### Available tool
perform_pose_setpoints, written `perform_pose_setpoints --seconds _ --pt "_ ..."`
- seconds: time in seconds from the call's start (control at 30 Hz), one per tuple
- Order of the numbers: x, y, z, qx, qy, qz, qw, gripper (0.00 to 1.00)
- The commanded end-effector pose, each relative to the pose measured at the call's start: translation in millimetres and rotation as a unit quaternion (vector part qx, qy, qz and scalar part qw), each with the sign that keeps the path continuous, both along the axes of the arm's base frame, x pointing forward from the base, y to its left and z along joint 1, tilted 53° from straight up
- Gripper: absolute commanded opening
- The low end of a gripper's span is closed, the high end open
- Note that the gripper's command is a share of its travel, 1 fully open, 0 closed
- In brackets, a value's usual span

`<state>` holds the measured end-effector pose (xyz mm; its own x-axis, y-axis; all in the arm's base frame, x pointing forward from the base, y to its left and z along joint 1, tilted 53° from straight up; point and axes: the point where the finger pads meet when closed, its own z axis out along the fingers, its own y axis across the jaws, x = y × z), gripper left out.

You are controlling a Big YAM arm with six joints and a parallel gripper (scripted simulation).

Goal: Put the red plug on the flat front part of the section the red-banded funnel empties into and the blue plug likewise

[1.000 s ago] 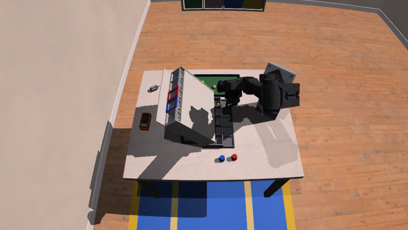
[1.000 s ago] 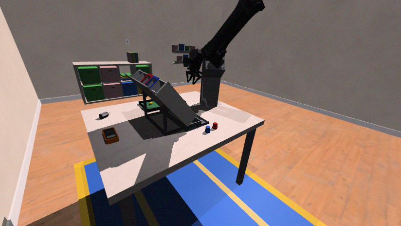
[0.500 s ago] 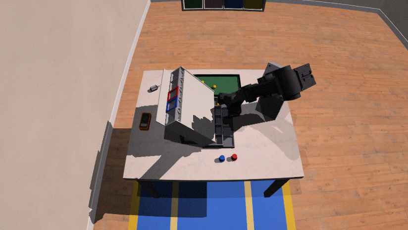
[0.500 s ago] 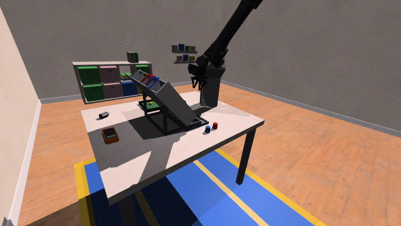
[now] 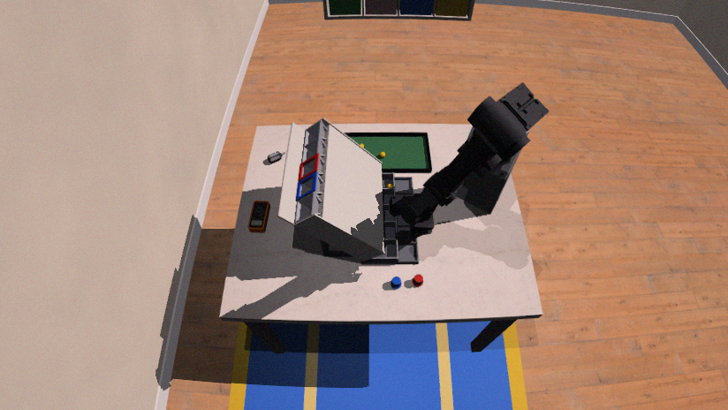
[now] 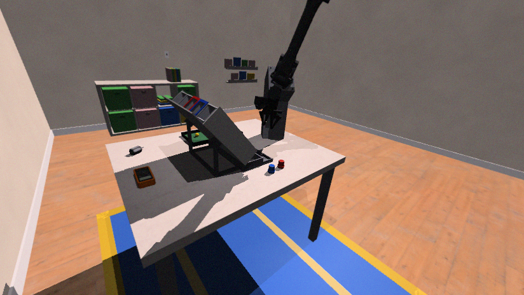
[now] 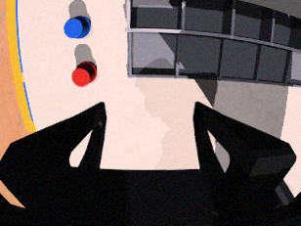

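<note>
Both plugs are on the tabletop near the long edge of the table (image 5: 479, 305) (image 6: 293, 183) above the blue mat, beyond the corner of the grey divided tray (image 5: 417, 254) (image 6: 270, 159) (image 7: 129, 53). The red plug (image 5: 418, 279) (image 6: 280, 164) (image 7: 81, 77) stands upright, its long axis vertical and its flat round top facing up; the blue plug (image 5: 396, 282) (image 6: 271, 168) (image 7: 76, 28) stands likewise, just beside it and apart from it. Relative to the gripper (image 5: 405, 232) (image 6: 269, 124) (image 7: 150, 103), both plugs lie outside the gap between the jaws: in the wrist view they appear ahead and to the left of the fingertips, the red one nearer. The jaws stand apart, nothing clamped, above the table. Each plug is smooth, rounded and stubby, with a wider foot. The jaws are matt black, tapering, with an opening through each. The tray has straight thin walls and rectangular compartments; one yellow marble (image 5: 390, 186) is in a compartment towards the end away from the plugs. The cover (image 5: 351, 183) is a pale, smooth sloping panel. At its raised end, the red-banded funnel (image 5: 300, 171) (image 6: 194, 99) and blue-banded funnel (image 5: 298, 190) (image 6: 205, 102) adjoin, each with a four-sided rim.

The end effector (image 6: 271, 123) (image 7: 150, 110) has swung lower, toward the red and blue plugs (image 5: 418, 280) (image 5: 396, 282) (image 6: 280, 163) (image 6: 271, 168) (image 7: 82, 76) (image 7: 76, 27).
</note>
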<state>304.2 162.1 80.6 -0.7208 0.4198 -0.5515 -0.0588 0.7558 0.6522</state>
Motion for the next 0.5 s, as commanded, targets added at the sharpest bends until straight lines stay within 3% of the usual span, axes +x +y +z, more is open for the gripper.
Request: perform_pose_setpoints --seconds 0.0,0.33,0.47 --pt "-1.0 26.1 -0.2 0.009 0.028 0.010 1.000 0.63" --pt "2.8 92.0 11.8 0.005 0.061 0.039 0.997 0.63" --pt "3.4 101.7 13.6 0.004 0.066 0.043 0.997 0.63"
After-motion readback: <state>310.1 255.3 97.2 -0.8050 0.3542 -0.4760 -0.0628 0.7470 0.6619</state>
